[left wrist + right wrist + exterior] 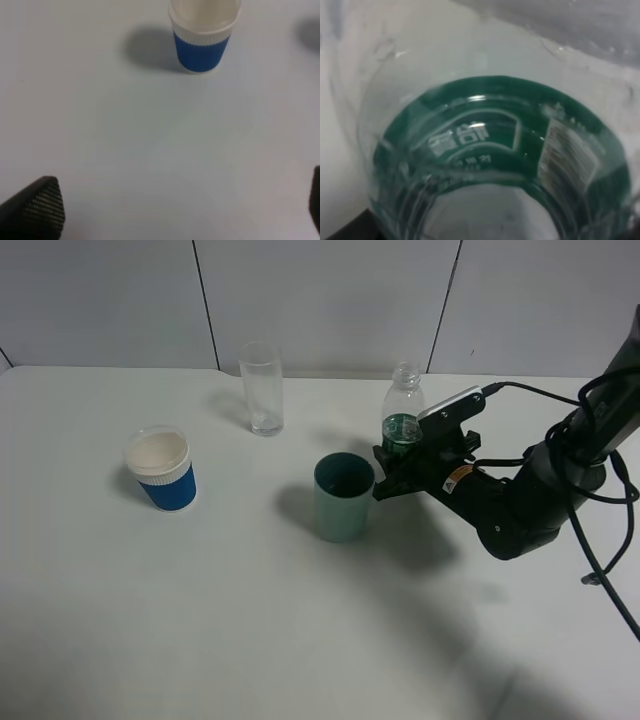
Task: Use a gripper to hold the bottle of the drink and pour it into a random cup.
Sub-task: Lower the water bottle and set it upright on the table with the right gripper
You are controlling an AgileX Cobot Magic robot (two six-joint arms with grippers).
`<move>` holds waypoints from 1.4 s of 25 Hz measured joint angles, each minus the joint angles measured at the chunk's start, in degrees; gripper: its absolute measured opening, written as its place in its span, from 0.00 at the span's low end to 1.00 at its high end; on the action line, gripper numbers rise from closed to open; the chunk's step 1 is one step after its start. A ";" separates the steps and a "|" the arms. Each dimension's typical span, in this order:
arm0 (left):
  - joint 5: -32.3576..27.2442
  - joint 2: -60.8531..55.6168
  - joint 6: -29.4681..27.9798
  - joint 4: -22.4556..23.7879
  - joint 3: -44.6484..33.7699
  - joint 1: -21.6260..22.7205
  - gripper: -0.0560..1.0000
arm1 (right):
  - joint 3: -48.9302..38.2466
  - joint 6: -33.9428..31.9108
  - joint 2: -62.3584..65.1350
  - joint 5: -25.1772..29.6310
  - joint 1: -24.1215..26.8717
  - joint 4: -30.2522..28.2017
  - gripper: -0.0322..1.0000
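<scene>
Bottle of the drink (404, 400) is the thing to follow here, and it stands upright near the right side of the white worktop (250, 620), just behind and to the right of the green cup (343, 498).

Going from the left: the blue paper cup (162, 472) with the white rim stands alone, well apart from the rest. The left wrist view looks at this cup. In that view the left claw (175, 210) shows only two dark fingertips at the far edges, wide apart, with nothing between them. Next is the clear glass (262, 388), further back and empty as far as I can see. Then comes the green cup, open side up, and just beside it the bottle without a cap.

The right claw (400, 462) is clamped on the lower part of the bottle, around the dark green label. In the right wrist view the label fills almost everything. I cannot tell if the bottom of the bottle touches the worktop, because the claw hides it.

In my judgement the grasp is done and the pouring is already over. The next move calls for settling the bottle upright on the worktop and opening the right claw to let it go. The risk is to knock the cup, since it is so near.
</scene>
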State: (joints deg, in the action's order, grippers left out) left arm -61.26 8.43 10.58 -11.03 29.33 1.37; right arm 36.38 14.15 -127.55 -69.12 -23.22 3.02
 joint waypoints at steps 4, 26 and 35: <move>0.00 0.00 0.00 0.00 0.00 0.00 0.99 | 1.22 0.00 -0.96 -0.31 0.00 -0.21 0.55; 0.00 0.00 0.00 0.00 0.00 0.00 0.99 | 4.03 -2.87 -1.84 -0.06 0.00 -1.50 0.55; 0.00 0.00 0.05 0.00 0.00 0.00 0.99 | 4.36 -5.99 -1.84 -0.06 0.00 -1.69 0.55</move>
State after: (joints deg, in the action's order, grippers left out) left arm -61.26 8.43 10.63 -11.03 29.33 1.37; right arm 40.74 8.15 -129.39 -69.18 -23.22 1.33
